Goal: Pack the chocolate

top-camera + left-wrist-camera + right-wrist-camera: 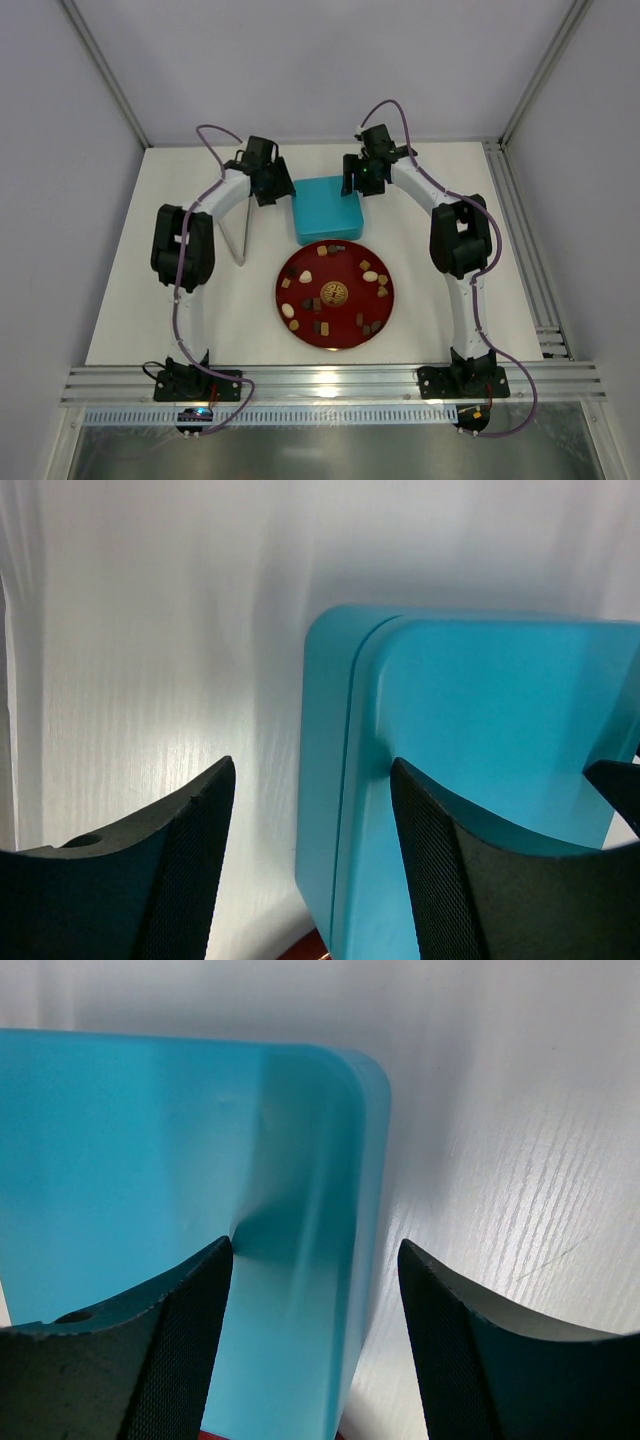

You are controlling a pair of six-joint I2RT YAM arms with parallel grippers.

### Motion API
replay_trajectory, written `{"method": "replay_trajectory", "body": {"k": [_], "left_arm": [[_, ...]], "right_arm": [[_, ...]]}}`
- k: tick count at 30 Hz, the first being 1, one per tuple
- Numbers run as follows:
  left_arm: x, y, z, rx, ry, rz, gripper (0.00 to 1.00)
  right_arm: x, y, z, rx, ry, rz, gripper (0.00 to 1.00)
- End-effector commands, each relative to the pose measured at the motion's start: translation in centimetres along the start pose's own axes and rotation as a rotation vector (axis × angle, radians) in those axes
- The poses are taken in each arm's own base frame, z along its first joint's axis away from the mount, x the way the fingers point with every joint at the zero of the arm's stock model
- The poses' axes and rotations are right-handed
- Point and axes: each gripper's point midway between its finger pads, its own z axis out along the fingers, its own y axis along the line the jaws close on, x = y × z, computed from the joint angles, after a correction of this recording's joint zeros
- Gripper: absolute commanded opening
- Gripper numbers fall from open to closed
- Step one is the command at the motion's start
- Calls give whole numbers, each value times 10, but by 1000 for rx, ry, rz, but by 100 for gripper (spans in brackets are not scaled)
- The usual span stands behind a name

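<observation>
One red plate (280,302) sits at mid-table with one gold ball (333,292) at its centre and roughly eighteen chocolate (371,276) pieces scattered around it, too small for a firm count; one teal box (325,210) stands just beyond the plate. The left gripper (310,770) straddles the box's left edge, jaws apart, one finger above the lid and one outside over the table, clasping nothing. The right gripper (315,1245) does likewise at the right edge, also spread and empty.

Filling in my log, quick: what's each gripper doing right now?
Left gripper: open, straddling the teal box edge.
Right gripper: open, straddling its opposite edge.
</observation>
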Motion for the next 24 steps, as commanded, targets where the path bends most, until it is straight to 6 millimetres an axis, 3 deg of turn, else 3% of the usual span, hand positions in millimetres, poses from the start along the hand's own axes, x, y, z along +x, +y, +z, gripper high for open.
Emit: {"method": "replay_trajectory", "body": {"k": [1, 7, 15, 17, 24], "left_arm": [[-27, -5, -3, -1, -89, 32, 63], [-52, -9, -10, -15, -188, 42, 63], [-64, -22, -15, 34, -222, 71, 59], [-68, -23, -16, 31, -231, 77, 54], [-69, -25, -15, 34, -228, 100, 50]], "right_arm": [[-7, -3, -4, 27, -11, -22, 68], [-8, -5, -5, 30, -13, -20, 68], [-13, -5, -8, 31, -24, -18, 68], [-12, -5, -7, 32, -21, -17, 68], [-13, -4, -7, 31, -26, -16, 68]]}}
